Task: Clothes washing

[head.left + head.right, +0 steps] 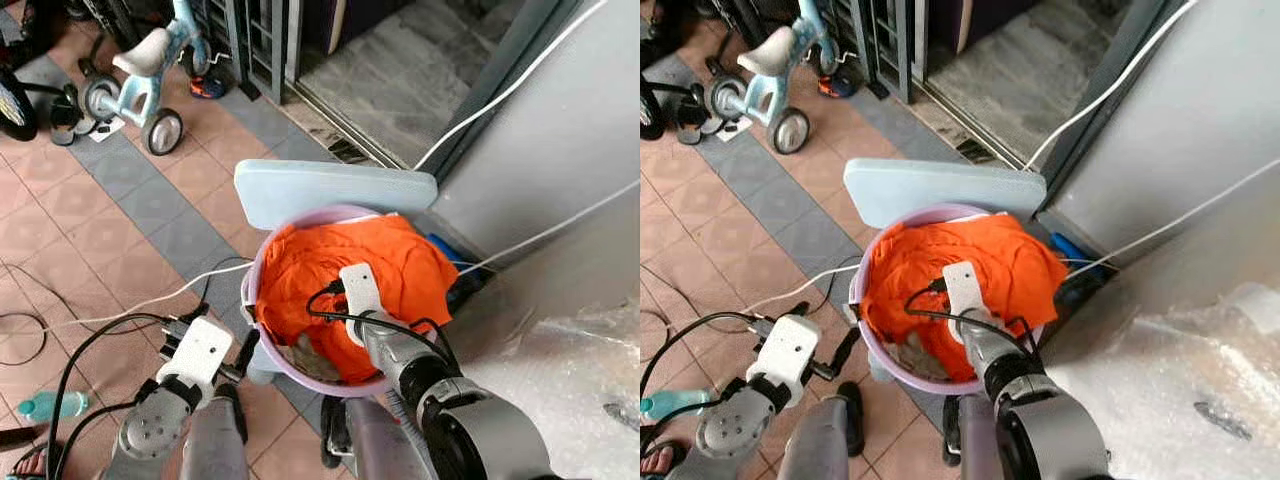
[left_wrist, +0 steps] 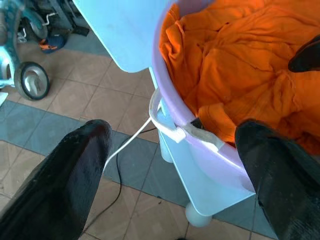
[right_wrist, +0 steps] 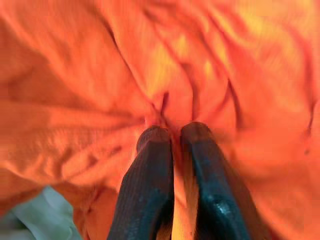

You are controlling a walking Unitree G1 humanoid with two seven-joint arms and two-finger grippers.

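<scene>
Down in the basin (image 1: 262,262), the right pincer (image 3: 170,137) pinches the orange cloth (image 1: 330,262); nothing is out yet. Left pincer (image 2: 165,165) hangs spread beside it.

I count one purple basin (image 1: 262,352), one orange garment (image 1: 330,262) in it, one blue stool (image 1: 330,192), one tricycle (image 1: 140,80), two white cables (image 1: 520,80).

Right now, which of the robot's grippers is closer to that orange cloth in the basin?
The right. The right gripper is in the purple basin, pinching a fold of the orange cloth. The left gripper hangs open outside the basin, near its rim.
</scene>
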